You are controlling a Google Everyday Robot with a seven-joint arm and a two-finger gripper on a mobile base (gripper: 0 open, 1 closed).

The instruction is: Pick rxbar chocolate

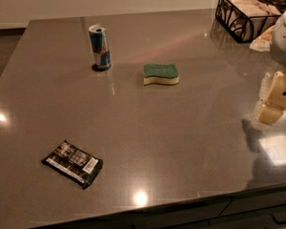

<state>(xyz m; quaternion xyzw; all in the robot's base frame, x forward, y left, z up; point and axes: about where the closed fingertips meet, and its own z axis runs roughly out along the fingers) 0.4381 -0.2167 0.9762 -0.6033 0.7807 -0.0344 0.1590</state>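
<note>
- Near the front-left corner of the counter [181,137] the rxbar [72,163] is laid flat;
- far right, the end effector [275,99] is seen; its state cannot be told;
- judged light, slick, bendy; best pinched across its width.

The rxbar chocolate [72,163] has a shiny black wrapper and lies on a smooth, glossy grey countertop [181,142]. The can [100,47] looks metallic, and the sponge [160,74] is rough green over yellow foam. At the right edge, the gripper [272,104] looks like matt cream plastic.
</note>
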